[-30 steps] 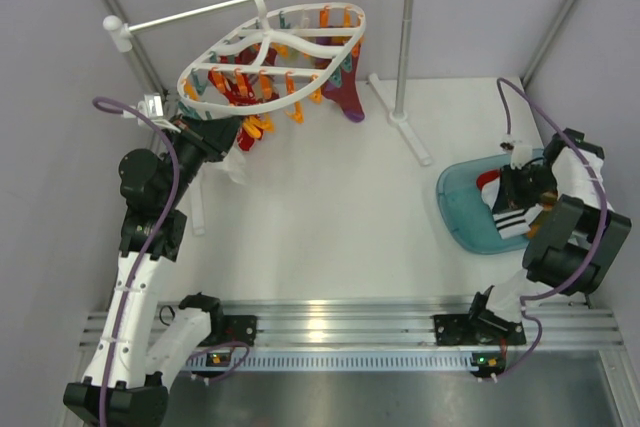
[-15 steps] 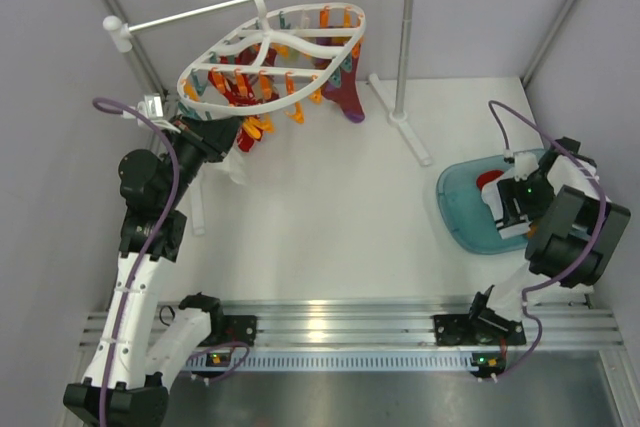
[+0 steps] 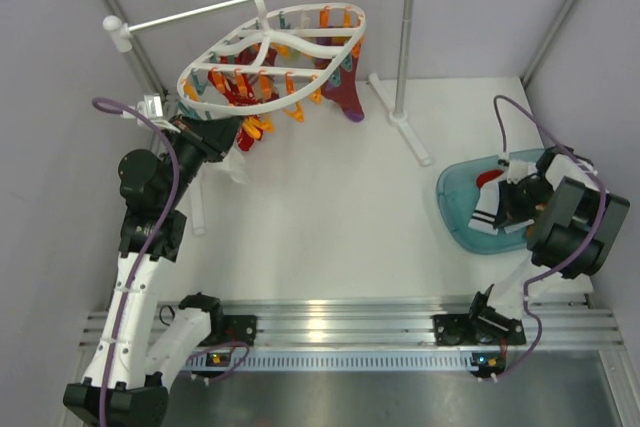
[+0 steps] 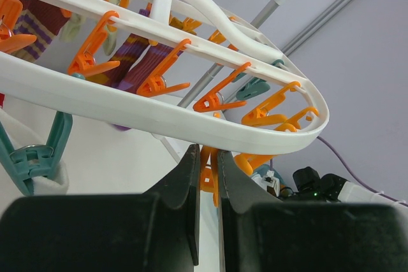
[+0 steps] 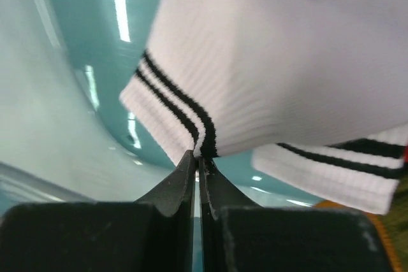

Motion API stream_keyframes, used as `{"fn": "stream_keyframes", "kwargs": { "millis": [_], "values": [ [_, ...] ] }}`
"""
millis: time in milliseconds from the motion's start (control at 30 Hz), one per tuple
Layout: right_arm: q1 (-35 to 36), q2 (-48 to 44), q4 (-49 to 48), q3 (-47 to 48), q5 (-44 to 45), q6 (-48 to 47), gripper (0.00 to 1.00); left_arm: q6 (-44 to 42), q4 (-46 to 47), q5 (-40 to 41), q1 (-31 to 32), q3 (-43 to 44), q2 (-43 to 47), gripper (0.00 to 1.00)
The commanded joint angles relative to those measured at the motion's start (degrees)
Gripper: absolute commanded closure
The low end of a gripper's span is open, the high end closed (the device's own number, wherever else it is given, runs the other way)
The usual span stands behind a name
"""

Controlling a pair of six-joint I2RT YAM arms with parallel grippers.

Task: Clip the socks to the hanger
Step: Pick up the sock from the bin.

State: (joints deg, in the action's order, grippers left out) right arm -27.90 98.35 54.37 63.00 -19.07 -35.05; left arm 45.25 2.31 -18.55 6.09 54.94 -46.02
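Observation:
The white oval hanger [image 3: 270, 52] hangs from the rod, with orange and teal clips dangling from it; it also shows in the left wrist view [image 4: 159, 109]. A maroon sock [image 3: 345, 97] and a purple striped sock [image 4: 137, 55] hang from its clips. My left gripper [image 3: 232, 137] sits under the hanger's near-left rim, shut on an orange clip [image 4: 210, 173]. My right gripper [image 3: 505, 205] is in the blue basin [image 3: 455, 217], shut on the cuff of a white sock with black stripes [image 5: 255, 81]. A red sock [image 3: 487, 178] lies in the basin beside it.
The white-and-metal rail stand [image 3: 403, 47] carries the hanger, with its foot on the table behind the basin. A second striped white cuff [image 5: 338, 176] lies in the basin [image 5: 95, 49]. Grey walls close in on both sides.
My right wrist has come down over the basin. The left arm and hanger have not moved.

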Motion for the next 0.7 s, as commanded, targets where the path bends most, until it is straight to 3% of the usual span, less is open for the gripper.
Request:
{"fn": "stream_keyframes", "kwargs": {
  "millis": [0, 333, 567, 667],
  "values": [
    [0.0, -4.0, 5.5, 4.1, -12.4, 5.5, 1.0, 0.1, 0.9, 1.1, -0.3, 0.3, -0.3, 1.0],
    [2.0, -6.4, -5.2, 0.5, -27.5, 22.6, 1.0, 0.0, 0.6, 1.3, -0.3, 0.3, -0.4, 1.0],
    [6.2, -9.1, -15.4, -1.8, -26.2, 32.4, 1.0, 0.4, 1.0, 1.5, -0.3, -0.1, -1.0, 1.0],
    [7.8, -10.2, -16.1, -3.8, -22.9, 29.7, 0.96, 0.2, 1.1, 1.6, -0.3, 0.0, -1.1, 1.0]
  ]
}}
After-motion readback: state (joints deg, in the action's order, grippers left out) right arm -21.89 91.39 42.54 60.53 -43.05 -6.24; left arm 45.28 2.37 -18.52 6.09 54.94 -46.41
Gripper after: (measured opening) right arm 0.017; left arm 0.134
